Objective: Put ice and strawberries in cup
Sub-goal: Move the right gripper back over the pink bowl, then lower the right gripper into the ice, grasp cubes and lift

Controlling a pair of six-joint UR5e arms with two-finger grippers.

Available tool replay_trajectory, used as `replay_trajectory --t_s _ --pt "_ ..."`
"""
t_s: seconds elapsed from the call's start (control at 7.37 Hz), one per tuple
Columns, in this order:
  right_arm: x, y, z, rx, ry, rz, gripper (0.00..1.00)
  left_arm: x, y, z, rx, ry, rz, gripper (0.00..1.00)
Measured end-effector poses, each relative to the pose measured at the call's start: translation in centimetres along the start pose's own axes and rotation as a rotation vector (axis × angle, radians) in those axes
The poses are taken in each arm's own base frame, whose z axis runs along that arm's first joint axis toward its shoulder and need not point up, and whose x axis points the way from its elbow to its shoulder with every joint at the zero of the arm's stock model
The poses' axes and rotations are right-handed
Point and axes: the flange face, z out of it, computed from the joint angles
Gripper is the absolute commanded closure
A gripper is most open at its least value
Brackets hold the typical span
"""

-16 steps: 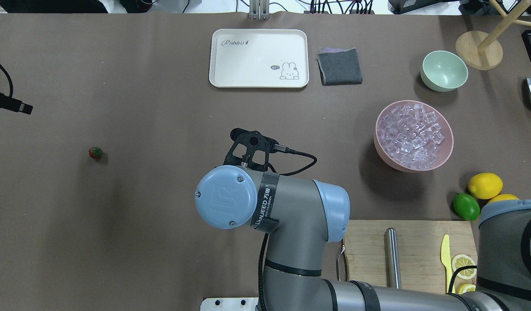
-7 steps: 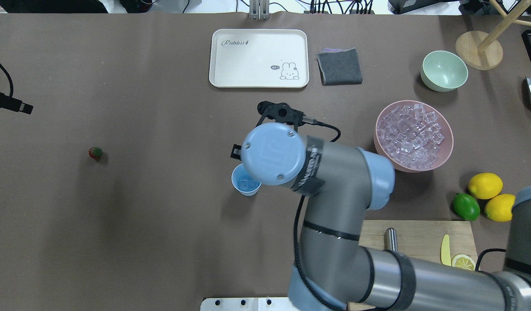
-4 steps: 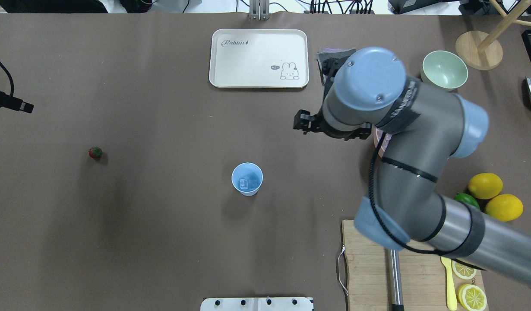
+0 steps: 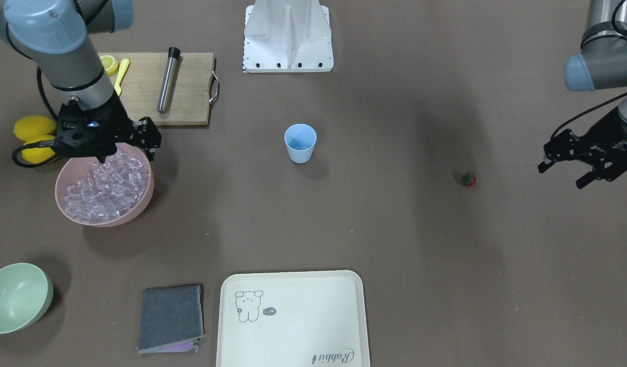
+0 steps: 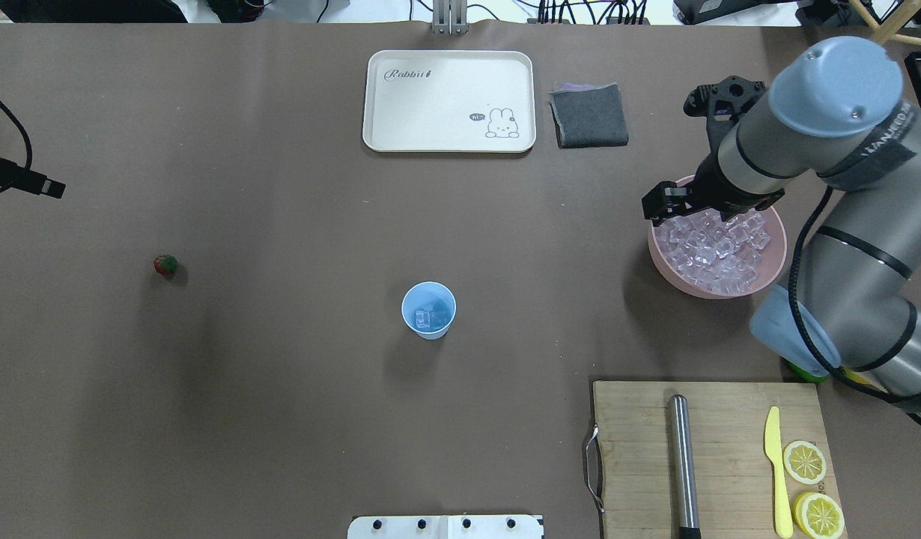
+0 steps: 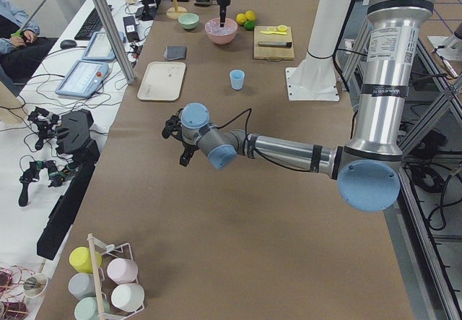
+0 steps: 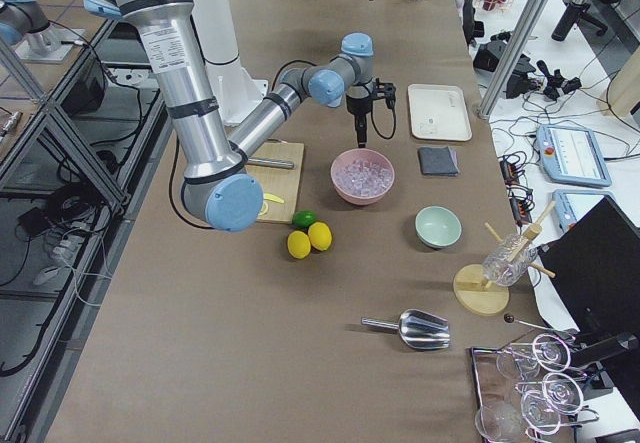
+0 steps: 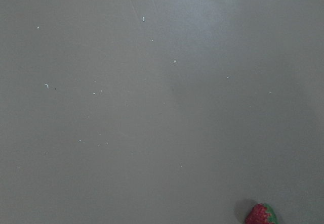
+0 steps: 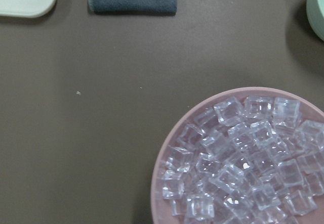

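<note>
The light blue cup (image 5: pixel 428 310) (image 4: pixel 300 142) stands upright mid-table, and a few cubes of ice (image 5: pixel 429 319) lie in it. More ice (image 5: pixel 719 243) (image 9: pixel 243 163) is heaped in the pink bowl (image 5: pixel 760 288) (image 4: pixel 69 216). My right gripper (image 4: pixel 105 153) hangs open over that bowl's rim with nothing between its fingers. The strawberry (image 5: pixel 165 263) (image 4: pixel 468 179) (image 8: pixel 261 215) lies alone on the table on my left side. Raised and open, my left gripper (image 4: pixel 562 176) hovers beside the berry, further out to my left and apart from it.
A cream tray (image 5: pixel 449 101) and a grey cloth (image 5: pixel 589 114) lie at the far side, with a pale green bowl (image 4: pixel 15 298) near them. A wooden cutting board (image 5: pixel 715 449) holds a metal rod (image 5: pixel 681 457), a yellow knife and lemon slices. Lemons (image 4: pixel 33 127) sit by the pink bowl.
My right arm has swung from above the cup over to the pink bowl, uncovering the cup with ice in it. The strawberry and the left gripper stayed put.
</note>
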Motion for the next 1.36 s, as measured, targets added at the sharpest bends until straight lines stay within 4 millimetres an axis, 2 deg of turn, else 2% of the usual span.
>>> replay_trajectory --t_s 0.14,0.27,0.41,0.54,0.95,1.36 --pt "2.7 1.0 1.1 -0.004 -0.013 -0.035 0.03 0.1 0.0 0.0 0.003 -0.004 0.002 0.02" --pt "5.2 2.2 2.4 -0.003 -0.020 -0.072 0.23 0.1 -0.1 0.2 0.006 -0.013 0.004 0.02" --pt "7.2 3.2 3.5 0.002 -0.029 -0.098 0.34 0.2 -0.1 0.3 0.007 -0.018 0.006 0.02" --pt "8.1 3.8 4.0 0.006 -0.036 -0.108 0.37 0.3 0.0 0.3 0.008 -0.018 0.008 0.02" --pt "8.4 4.4 4.8 0.000 -0.036 -0.115 0.38 0.5 0.1 0.3 0.017 -0.014 0.007 0.02" --pt "6.6 5.2 5.6 -0.007 -0.040 0.003 0.34 0.6 0.2 0.6 0.012 -0.012 0.008 0.02"
